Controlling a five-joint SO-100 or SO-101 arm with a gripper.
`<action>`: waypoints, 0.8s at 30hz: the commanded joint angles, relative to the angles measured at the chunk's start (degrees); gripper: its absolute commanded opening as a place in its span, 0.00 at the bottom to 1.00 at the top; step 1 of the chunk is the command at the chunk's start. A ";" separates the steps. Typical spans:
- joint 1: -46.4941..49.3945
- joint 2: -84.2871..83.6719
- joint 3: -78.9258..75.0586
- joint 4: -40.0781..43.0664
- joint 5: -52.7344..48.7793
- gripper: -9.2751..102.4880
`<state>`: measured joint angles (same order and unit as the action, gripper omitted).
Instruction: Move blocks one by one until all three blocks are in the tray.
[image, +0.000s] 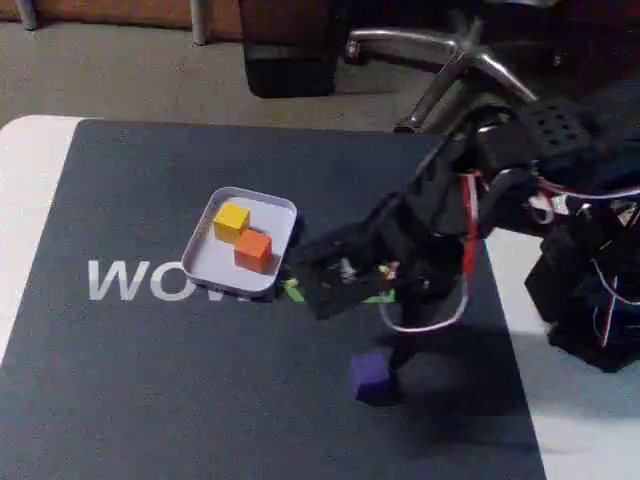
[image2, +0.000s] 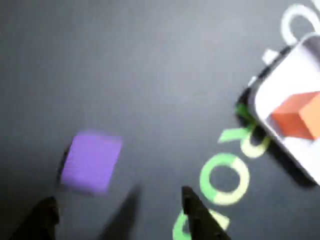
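Observation:
The purple block (image: 368, 375) lies on the dark mat, in front of the tray and to its right in the fixed view. The white-grey tray (image: 215, 268) holds the yellow block (image: 231, 220) and the orange block (image: 253, 249) side by side. My gripper (image: 392, 352) hangs just above and behind the purple block. In the wrist view the gripper (image2: 117, 200) is open, its dark fingertips (image2: 196, 212) spread at the bottom edge with nothing between them. The purple block (image2: 91, 161) sits just ahead of the left tip, and the tray (image2: 280, 95) with the orange block (image2: 295, 116) is at the right.
The dark mat (image: 150, 380) carries white and green lettering (image2: 225, 177) near the tray. The white table edge (image: 25, 200) shows at the left. My arm's base and loose wires (image: 590, 290) stand at the right. An office chair base (image: 450, 60) is on the floor behind.

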<state>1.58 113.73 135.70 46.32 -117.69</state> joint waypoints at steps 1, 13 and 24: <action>1.05 -2.11 -4.39 -0.97 0.53 0.34; 4.83 2.37 6.50 -10.63 -1.76 0.34; 2.64 7.38 9.58 -9.67 6.06 0.34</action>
<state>5.19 119.09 145.46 36.39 -112.32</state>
